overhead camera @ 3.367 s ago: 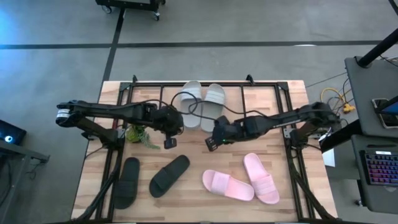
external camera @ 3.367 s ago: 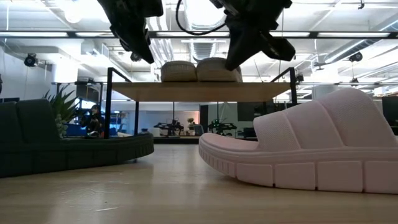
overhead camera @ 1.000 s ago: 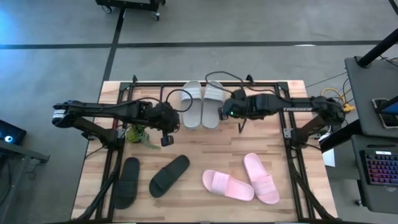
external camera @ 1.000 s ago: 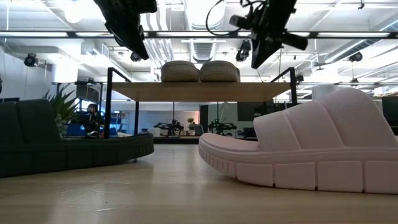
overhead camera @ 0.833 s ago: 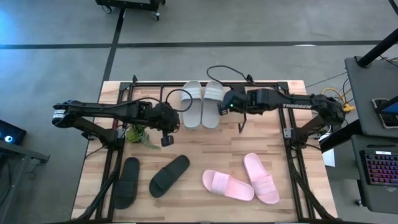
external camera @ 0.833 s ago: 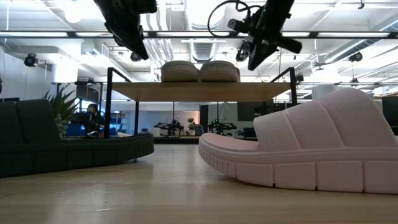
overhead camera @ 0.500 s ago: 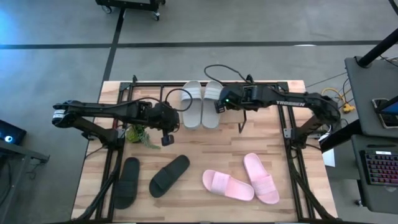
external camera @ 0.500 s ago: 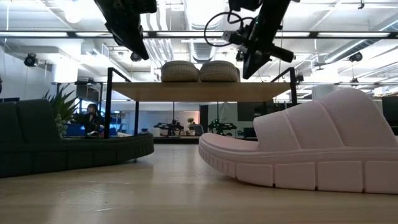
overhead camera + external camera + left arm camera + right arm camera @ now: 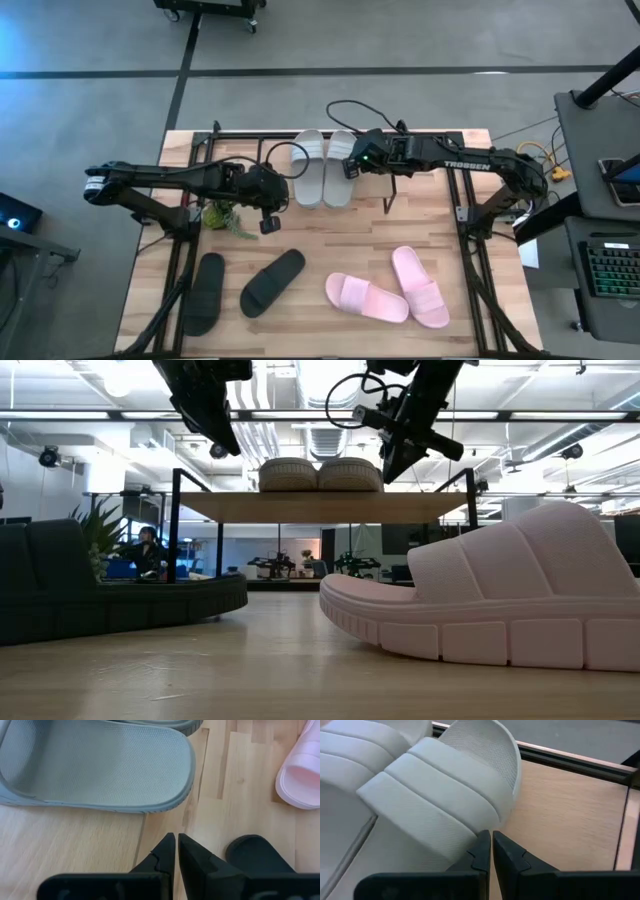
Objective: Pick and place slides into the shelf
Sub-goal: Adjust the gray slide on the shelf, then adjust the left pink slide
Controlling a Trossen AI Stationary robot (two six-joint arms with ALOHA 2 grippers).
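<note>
grey pair: two grey slides [image 9: 325, 165] side by side on the shelf [image 9: 320, 506], long axes running front to back
right gripper [image 9: 351, 167]: fingers pressed together, empty, touching the right slide's strap edge
left gripper [image 9: 268, 226]: fingers together, empty, above the bench [image 9: 330, 255]; black slides [image 9: 272, 281] lie nearer it, toward the front

"TROSSEN" on right arm [image 9: 465, 166]

Evenly bright throughout, lit by ceiling strip lights [image 9: 300, 380] glaring white overhead. Soft, faint shadows on the table [image 9: 330, 240]. Near pink slide [image 9: 480, 600] slightly soft up close; distant room hazy. Wrist views sharp.
</note>
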